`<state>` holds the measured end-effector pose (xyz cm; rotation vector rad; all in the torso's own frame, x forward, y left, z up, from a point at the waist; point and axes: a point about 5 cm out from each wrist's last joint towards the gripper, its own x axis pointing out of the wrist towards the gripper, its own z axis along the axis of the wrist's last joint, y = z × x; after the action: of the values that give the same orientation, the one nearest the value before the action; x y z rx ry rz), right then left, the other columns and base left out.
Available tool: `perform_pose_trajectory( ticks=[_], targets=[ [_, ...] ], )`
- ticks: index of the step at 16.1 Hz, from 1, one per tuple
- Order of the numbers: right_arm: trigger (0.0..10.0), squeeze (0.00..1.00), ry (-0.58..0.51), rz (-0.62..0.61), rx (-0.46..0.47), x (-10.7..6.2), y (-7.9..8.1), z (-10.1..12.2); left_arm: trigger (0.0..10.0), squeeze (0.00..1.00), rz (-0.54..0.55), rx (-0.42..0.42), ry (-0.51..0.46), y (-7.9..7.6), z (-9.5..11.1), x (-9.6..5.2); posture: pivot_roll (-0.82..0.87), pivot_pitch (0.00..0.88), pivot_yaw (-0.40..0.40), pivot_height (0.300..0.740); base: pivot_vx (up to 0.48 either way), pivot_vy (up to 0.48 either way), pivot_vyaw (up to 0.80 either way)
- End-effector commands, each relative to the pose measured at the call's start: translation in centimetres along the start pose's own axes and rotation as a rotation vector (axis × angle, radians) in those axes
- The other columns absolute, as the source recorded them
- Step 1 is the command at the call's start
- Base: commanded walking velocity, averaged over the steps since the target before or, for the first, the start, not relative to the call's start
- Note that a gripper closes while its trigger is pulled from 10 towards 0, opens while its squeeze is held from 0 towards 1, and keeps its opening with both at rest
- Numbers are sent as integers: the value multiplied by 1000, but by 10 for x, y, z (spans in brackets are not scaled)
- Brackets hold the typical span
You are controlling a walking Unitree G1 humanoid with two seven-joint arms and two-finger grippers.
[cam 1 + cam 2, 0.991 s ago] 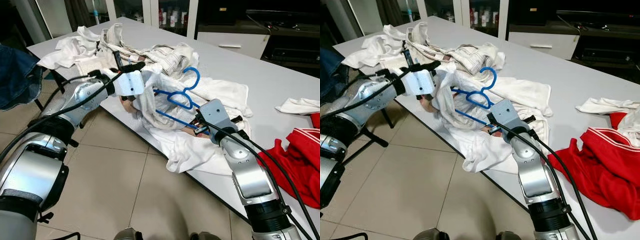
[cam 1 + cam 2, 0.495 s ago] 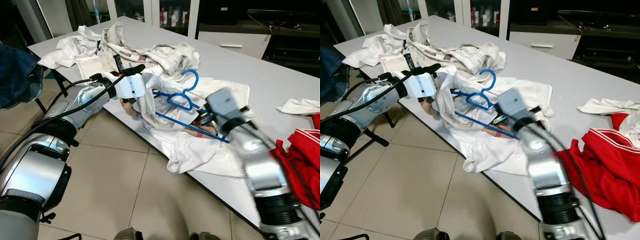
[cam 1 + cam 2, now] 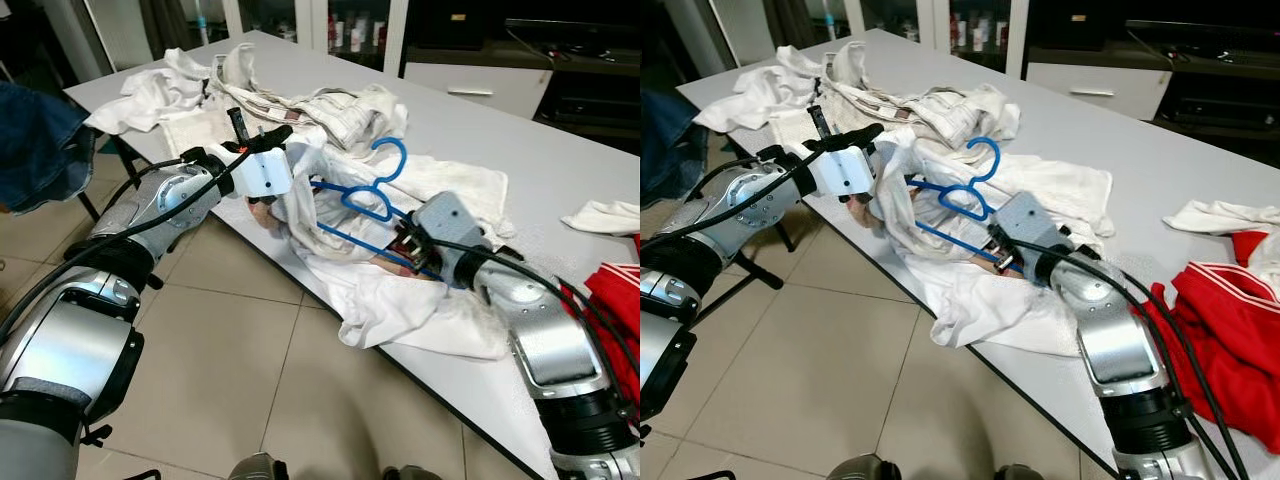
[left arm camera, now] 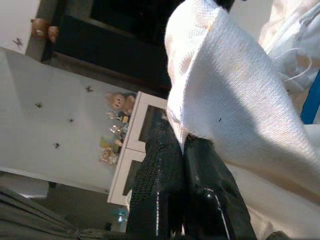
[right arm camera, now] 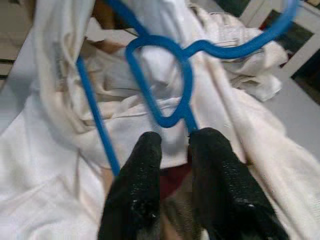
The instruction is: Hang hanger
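Observation:
A blue plastic hanger [image 3: 365, 195] lies partly inside a white garment [image 3: 300, 205] at the near edge of the grey table [image 3: 520, 130]. My left gripper [image 3: 880, 142] is shut on a fold of that garment [image 4: 235, 90] and holds it up at the hanger's left end. My right gripper [image 3: 405, 245] sits low at the hanger's right side. In the right wrist view its fingers [image 5: 142, 165] are apart, and the hanger's [image 5: 175, 80] thin blue arm passes behind the right one. The hanger's hook points toward the far side of the table.
A pile of white and striped clothes [image 3: 200, 85] covers the table's far left. A red garment [image 3: 1230, 330] and a small white cloth [image 3: 600, 215] lie at the right. Blue denim [image 3: 35, 140] hangs at the left over the tiled floor [image 3: 230, 340].
My right arm moved in a blur half a second ago and is still at the hanger. The left gripper kept its hold on the garment.

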<state>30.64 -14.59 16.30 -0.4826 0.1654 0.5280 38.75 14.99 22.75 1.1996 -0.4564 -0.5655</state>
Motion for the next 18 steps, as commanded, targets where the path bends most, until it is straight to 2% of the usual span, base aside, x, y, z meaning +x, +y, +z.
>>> perform_pose_trajectory(
  ticks=[1, 2, 5, 9, 13, 14, 16, 17, 18],
  targets=[
    [10000, 937, 11, 34, 48, 4, 2, -2, 10000, 0, 19, 27, -14, 7, 2, 1, -23, 0, 55, 723, 0, 0, 0],
    [10000, 0, 22, 44, 55, 8, 2, -4, 10000, 0, 23, 30, -23, 6, 4, 1, -22, 0, 55, 723, 0, 0, 0],
    [10000, 0, 36, -29, 52, 18, -12, -1, 10000, 0, 25, 33, -36, 3, 6, 2, -19, 0, 54, 723, 0, 0, 0],
    [10000, 0, -9, -93, 50, 15, -29, 12, 10000, 0, 28, 35, -48, 2, 7, 2, -16, 0, 51, 723, 0, 0, 0],
    [10000, 0, 14, -72, 25, 15, -33, 8, 10000, 0, 31, 35, -55, 2, 8, 3, -21, 0, 51, 723, 0, 0, 0],
    [10000, 0, 29, -9, 16, 16, -26, 4, 10000, 0, 36, 35, -61, 2, 10, 4, -21, 0, 51, 723, 0, 0, 0],
    [10000, 0, 31, 26, 29, 21, -21, 2, 10000, 0, 36, 36, -64, 2, 10, 5, -18, 0, 49, 723, 0, 0, 0],
    [10000, 502, 32, 33, 32, 23, -20, 2, 10000, 0, 36, 36, -65, 2, 10, 5, -17, 0, 49, 723, 0, 0, 0],
    [10000, 788, 32, 35, 34, 24, -19, 2, 10000, 0, 36, 36, -66, 2, 10, 5, -16, 0, 49, 723, 0, 0, 0]
  ],
)
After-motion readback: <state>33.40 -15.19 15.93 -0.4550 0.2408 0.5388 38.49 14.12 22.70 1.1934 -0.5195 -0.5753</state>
